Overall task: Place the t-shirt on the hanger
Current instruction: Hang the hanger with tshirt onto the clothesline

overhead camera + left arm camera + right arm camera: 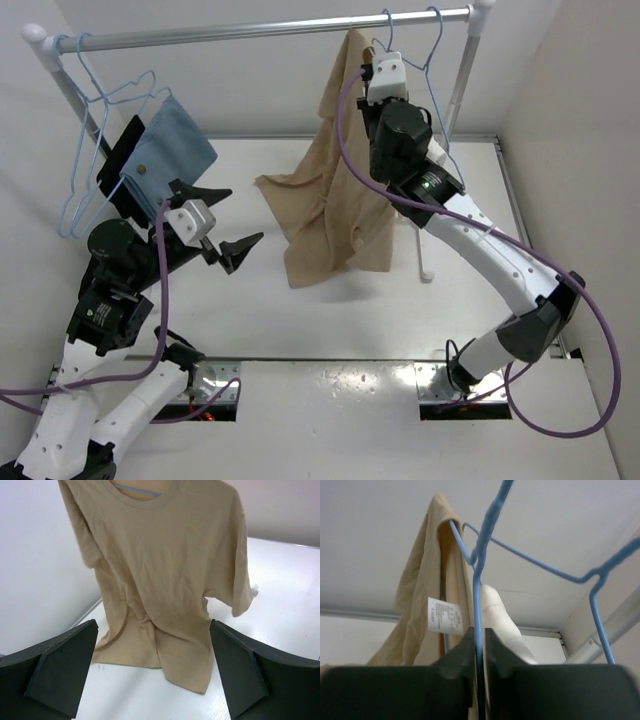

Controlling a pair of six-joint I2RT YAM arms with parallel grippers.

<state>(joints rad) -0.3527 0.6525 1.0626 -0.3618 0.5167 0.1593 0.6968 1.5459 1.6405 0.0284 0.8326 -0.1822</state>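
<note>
The tan t-shirt (pixel 325 205) hangs from high near the rail, its hem resting on the white table. In the left wrist view the t-shirt (pixel 165 575) faces me, with the blue hanger (pixel 140 490) showing inside the collar. My right gripper (pixel 378 62) is up by the rail, starting to open around the hanger's side arm. One hanger arm runs into the t-shirt (pixel 420 600) beside its white label (pixel 444 615). My left gripper (pixel 247 212) is open and empty, left of the shirt and apart from it, its fingers (pixel 60 670) low in its view.
A clothes rail (pixel 270 30) crosses the back. A second blue hanger (pixel 441 95) hangs at its right end. Blue hangers with a blue cloth (pixel 170 150) hang at the left end, behind my left arm. The rack's right post (pixel 462 80) stands close to my right wrist.
</note>
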